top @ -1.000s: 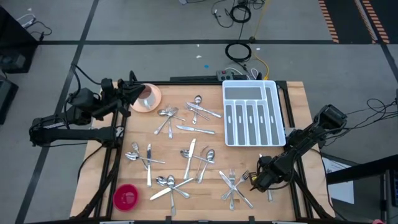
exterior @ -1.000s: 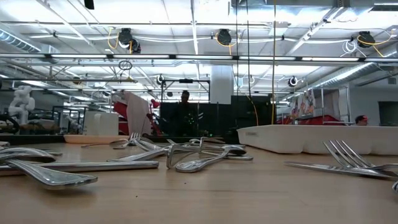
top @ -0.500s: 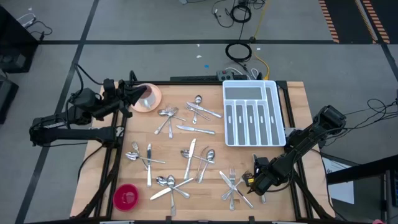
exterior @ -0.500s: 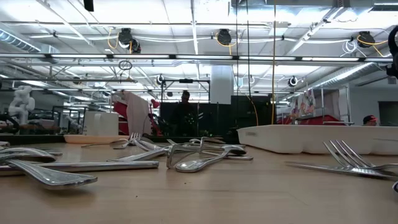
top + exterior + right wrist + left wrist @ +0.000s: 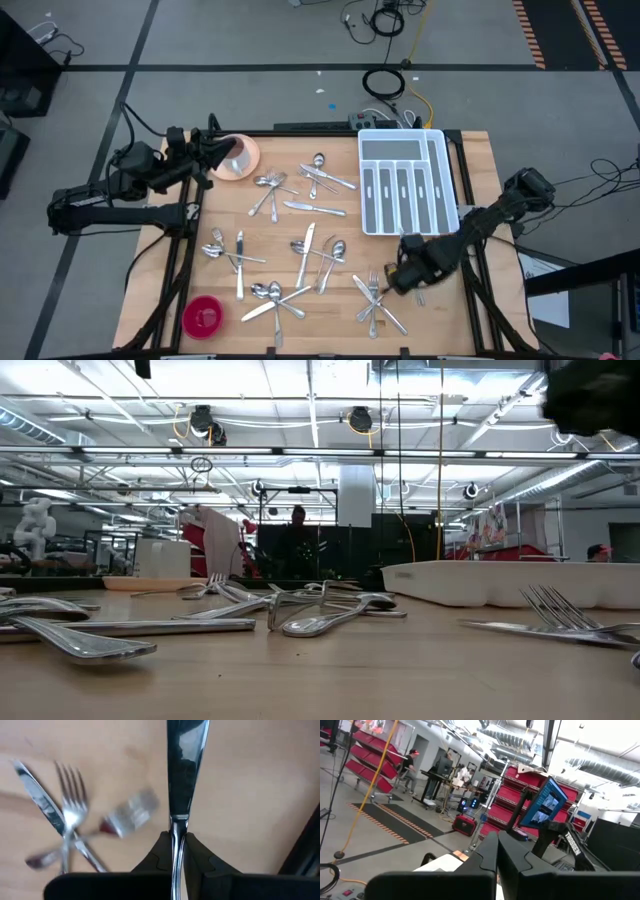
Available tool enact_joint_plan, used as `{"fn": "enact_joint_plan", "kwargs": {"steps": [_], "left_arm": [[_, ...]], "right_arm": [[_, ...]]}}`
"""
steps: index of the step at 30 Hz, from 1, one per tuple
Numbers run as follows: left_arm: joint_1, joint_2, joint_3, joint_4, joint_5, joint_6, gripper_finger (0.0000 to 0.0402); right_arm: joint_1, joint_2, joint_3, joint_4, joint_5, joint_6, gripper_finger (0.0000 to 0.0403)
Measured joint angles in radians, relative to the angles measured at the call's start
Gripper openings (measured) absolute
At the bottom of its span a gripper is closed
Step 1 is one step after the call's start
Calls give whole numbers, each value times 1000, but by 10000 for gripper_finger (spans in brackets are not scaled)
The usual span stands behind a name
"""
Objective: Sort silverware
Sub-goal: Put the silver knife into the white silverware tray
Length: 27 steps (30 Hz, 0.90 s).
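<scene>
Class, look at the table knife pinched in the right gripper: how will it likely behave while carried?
The knife looks polished, so it may slip or swivel in the right gripper, shut on its narrow neck. It probably stays stiff, showing no sag.

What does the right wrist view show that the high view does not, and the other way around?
Only the right wrist view shows that the right hand is shut on a knife by its handle. Only the high view shows the white tray, the white cup, the red bowl and the left hand near the cup. Both show the forks crossed on the table.
</scene>
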Motion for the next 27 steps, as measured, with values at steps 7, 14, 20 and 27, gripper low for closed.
{"fn": "enact_joint_plan", "kwargs": {"steps": [7, 14, 20, 27], "left_arm": [[0, 0, 0, -19, 0, 0, 7], [0, 0, 0, -40, 0, 0, 7], [0, 0, 0, -40, 0, 1, 7], [0, 0, 0, -39, -23, 5, 7]], "right_arm": [[-248, -84, -1, -98, 146, -295, 0], [-544, -183, -2, -95, 268, -614, 0], [-709, -193, -2, 69, 280, -812, 0], [-787, -131, -63, 226, 198, -882, 0]]}}
